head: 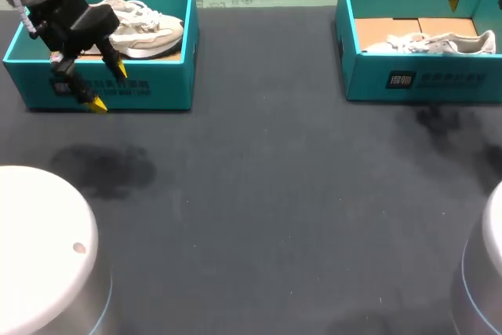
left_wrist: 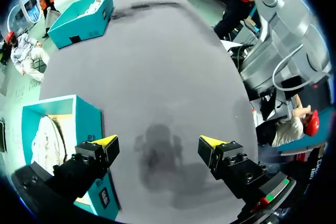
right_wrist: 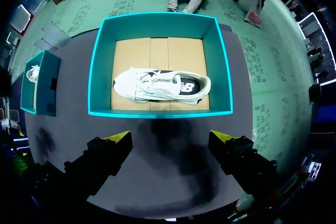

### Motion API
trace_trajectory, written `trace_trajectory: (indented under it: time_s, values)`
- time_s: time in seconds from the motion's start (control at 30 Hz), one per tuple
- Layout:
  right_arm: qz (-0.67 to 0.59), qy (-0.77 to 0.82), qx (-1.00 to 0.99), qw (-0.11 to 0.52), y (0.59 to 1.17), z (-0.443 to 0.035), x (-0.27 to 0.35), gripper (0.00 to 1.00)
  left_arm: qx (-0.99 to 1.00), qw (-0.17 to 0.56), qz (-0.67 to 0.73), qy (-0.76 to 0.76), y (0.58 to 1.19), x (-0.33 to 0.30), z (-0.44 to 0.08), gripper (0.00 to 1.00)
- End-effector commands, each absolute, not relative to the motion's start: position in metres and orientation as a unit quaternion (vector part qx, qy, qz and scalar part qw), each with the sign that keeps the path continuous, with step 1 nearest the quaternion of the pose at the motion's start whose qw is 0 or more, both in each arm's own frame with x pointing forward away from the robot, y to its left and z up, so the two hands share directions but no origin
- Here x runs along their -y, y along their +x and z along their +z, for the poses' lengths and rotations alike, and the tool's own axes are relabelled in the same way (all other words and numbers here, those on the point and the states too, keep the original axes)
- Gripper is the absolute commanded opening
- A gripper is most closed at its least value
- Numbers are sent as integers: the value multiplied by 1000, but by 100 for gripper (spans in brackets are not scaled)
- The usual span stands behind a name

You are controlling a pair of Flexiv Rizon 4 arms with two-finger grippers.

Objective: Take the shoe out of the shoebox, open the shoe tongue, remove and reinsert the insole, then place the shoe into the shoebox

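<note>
2 teal shoeboxes stand on the tabletop [head: 274,194]. The left shoebox [head: 149,84] sits at the far-left corner with a white left shoe [head: 145,25] inside. The right shoebox [head: 439,80] sits at the far-right corner, and its white right shoe [head: 443,41] stands upright on the cardboard floor.

The left tool [left_wrist: 158,141] hangs at the near wall of the left shoebox, fingers apart and gripping nothing. The right tool [right_wrist: 169,137] hangs high over the right shoebox, fingers wide apart and likewise empty.

Neither shoe is out, so step 1 is not yet done. Such a sneaker should be light, with a soft, yielding upper and a stiffer sole. The firm heel collar or the sole edge looks the safest hold, since loose laces and mesh may slip or snag.
</note>
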State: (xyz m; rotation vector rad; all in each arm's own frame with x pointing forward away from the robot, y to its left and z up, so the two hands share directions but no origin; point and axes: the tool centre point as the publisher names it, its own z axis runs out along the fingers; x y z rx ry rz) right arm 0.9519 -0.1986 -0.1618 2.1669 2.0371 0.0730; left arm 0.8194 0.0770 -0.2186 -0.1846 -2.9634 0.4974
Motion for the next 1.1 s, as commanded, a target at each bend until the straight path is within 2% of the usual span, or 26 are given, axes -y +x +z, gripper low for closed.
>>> trace_trajectory:
  time_s: [0.03,0.53,0.87,1.1]
  values:
    - [25,726,-682,83,951,-162,199,100,987,67,148,9,830,-85,-202,100]
    - [25,726,-682,83,951,-162,199,100,967,28,96,235,873,-129,-172,100]
    - [25,726,-682,83,951,-162,199,100,970,18,99,220,889,-152,-166,100]
    - [25,726,-682,83,951,-162,199,100,978,46,88,184,921,-176,-165,100]
